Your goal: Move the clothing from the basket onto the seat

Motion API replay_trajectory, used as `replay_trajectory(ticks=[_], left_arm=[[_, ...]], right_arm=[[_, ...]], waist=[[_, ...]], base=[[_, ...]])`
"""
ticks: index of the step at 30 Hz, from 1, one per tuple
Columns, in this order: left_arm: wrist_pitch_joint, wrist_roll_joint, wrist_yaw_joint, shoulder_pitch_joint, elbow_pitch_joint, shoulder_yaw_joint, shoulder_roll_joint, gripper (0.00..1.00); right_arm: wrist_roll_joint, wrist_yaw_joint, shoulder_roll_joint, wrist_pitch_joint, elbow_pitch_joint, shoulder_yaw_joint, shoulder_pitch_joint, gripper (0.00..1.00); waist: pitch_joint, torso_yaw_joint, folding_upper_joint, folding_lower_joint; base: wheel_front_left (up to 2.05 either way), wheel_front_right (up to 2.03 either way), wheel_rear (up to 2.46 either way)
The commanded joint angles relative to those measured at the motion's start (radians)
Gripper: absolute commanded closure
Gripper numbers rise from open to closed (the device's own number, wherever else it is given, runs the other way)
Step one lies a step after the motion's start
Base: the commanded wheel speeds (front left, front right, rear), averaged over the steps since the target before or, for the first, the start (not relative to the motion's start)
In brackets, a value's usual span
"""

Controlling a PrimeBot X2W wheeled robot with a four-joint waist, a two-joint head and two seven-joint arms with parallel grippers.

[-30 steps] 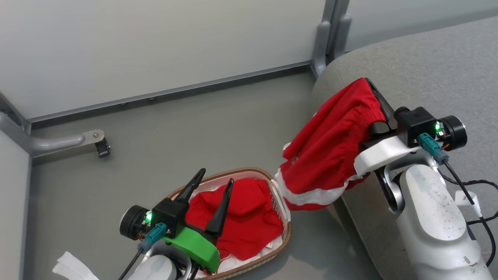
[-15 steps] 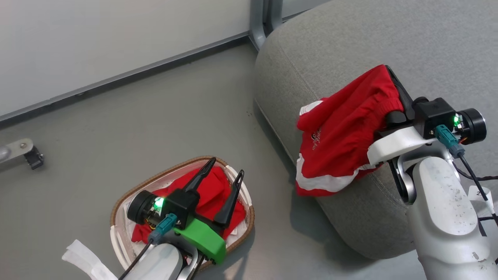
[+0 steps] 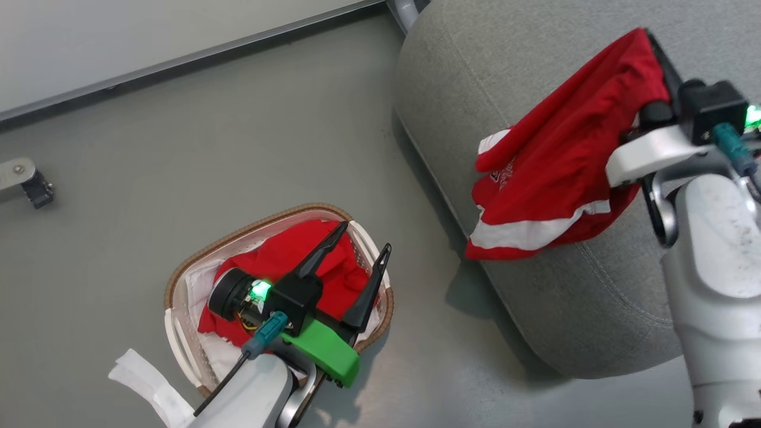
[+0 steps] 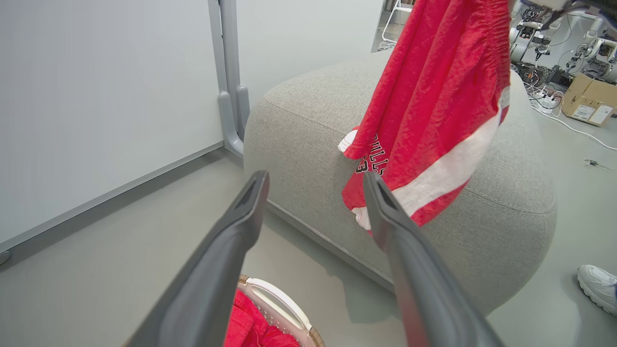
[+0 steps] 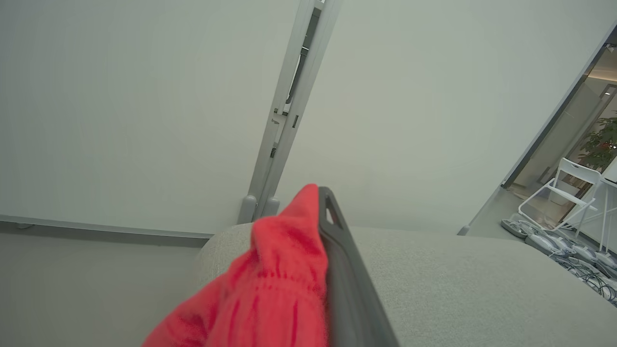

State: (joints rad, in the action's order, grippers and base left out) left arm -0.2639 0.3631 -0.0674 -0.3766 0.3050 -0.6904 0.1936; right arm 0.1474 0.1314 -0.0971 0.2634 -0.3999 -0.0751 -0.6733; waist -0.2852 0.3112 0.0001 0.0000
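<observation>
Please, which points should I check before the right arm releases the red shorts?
1. The right gripper is shut on the red shorts: ok.
2. The red shorts rest on the seat: not ok; they hang from the jaws beside its edge.
3. The left gripper is open above the basket: ok.
4. The basket is empty: not ok; a red garment lies inside.

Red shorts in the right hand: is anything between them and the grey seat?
Nothing visible. The red fabric shorts with a white stripe hang from the shut right hand, above the edge of the large grey upholstered seat.
</observation>
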Motion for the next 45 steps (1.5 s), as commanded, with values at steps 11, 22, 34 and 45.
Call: replay_trajectory(ticks=[11, 22, 34, 45], left_arm=[[-0.001, -0.07, -0.028, -0.051, 0.002, -0.005, -0.026, 0.0], [-0.001, -0.136, -0.041, -0.102, -0.037, -0.016, -0.038, 0.0], [-0.001, -0.172, -0.045, -0.131, -0.086, -0.009, -0.042, 0.0], [-0.001, -0.192, -0.049, -0.135, -0.099, -0.011, -0.04, 0.0]], right_arm=[[0.07, -0.001, -0.296, -0.09, -0.076, -0.03, -0.415, 1.0], [0.087, -0.001, -0.551, -0.199, -0.099, -0.154, -0.554, 1.0], [0.154, -0.001, -0.385, -0.119, -0.27, -0.367, -0.307, 1.0], [0.17, -0.001, -0.283, -0.025, -0.318, -0.422, -0.238, 0.0]], waist=[[-0.152, -0.223, -0.0001, 0.0], [-0.312, -0.371, -0.0001, 0.0], [-0.413, -0.362, -0.0001, 0.0], [-0.371, -0.306, -0.0001, 0.0]], base=[[0.0, 0.0, 0.0], [0.0, 0.0, 0.0], [0.0, 0.0, 0.0], [0.0, 0.0, 0.0]])
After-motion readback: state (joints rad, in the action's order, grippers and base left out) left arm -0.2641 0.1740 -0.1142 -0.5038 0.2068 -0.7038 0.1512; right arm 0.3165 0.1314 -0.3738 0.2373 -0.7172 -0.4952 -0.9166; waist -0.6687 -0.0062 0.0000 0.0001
